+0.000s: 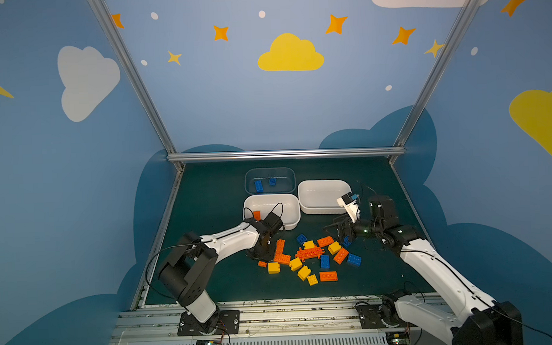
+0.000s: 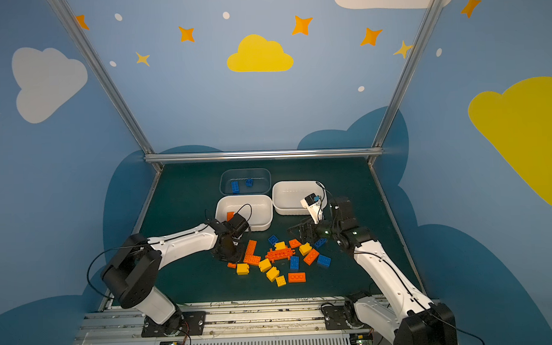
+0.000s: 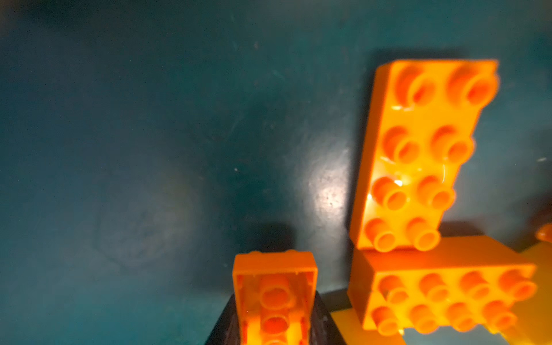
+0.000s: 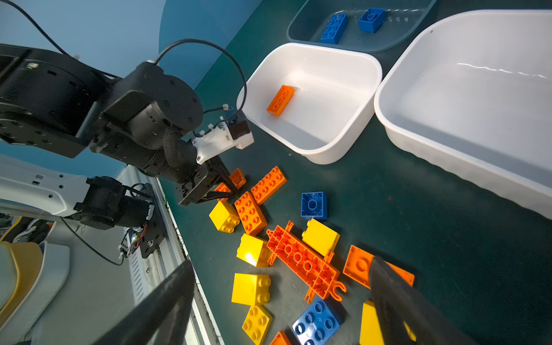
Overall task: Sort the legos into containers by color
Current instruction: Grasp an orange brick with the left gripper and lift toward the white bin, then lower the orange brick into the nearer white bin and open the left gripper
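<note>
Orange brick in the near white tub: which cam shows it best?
Right wrist: the orange brick lies unobstructed, hollow underside up, in the white tub. In both top views the left arm hides part of it. Left wrist view doesn't show it.

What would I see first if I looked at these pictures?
The bright heap of orange, yellow and blue legos in the middle of the dark green table jumps out first. At its left edge the left gripper is shut on a small orange brick. Behind stand three tubs: a clear tub holding two blue bricks, a white tub with one long orange brick, and a second white tub showing nothing inside.
</note>
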`<state>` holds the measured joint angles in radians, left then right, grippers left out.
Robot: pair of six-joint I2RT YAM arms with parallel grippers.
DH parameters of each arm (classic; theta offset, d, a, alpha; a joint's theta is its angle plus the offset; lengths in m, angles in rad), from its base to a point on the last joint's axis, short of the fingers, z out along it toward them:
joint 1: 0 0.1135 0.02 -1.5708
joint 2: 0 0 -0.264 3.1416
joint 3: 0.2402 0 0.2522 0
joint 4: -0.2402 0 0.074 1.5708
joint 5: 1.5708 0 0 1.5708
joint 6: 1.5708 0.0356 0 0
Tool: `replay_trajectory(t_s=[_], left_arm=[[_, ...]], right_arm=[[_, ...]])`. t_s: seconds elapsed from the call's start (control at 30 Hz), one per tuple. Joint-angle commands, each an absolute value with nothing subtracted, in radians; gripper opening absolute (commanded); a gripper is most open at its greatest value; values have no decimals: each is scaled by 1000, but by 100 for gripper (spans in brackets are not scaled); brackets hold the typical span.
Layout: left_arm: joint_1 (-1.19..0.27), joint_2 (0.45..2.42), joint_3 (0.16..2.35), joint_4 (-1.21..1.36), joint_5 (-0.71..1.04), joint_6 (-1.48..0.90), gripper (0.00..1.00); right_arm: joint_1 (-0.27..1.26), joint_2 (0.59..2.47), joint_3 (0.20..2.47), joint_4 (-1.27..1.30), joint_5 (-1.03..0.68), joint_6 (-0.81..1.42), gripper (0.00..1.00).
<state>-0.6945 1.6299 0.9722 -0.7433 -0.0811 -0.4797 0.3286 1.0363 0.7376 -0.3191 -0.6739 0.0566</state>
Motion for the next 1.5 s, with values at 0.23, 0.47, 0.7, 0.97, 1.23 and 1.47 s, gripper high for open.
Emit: replay_trajectory(t_s=[0.23,0.47,0.7,0.97,1.23,1.47], left_arm=[[-604,1525,1278,-928,-104,-375,33],[-510,1650,1460,-884,-88,-278,33],[-473,1867,1559,-819,-68,-258,34],[-458,2038,1612,-757,-100,-380,37],[-463,1973,1627,-798,-115,-360,63],[-541,1738,1432,-874,-77,-404,72]], right_arm=[[324,1026,746,-294,-672,90,90],[324,1046,758,-261,-673,107,90],[321,1067,783,-277,-665,85,90],[320,1076,780,-286,-655,79,90],[316,1039,778,-320,-636,69,90],[314,1006,761,-326,-645,72,90]])
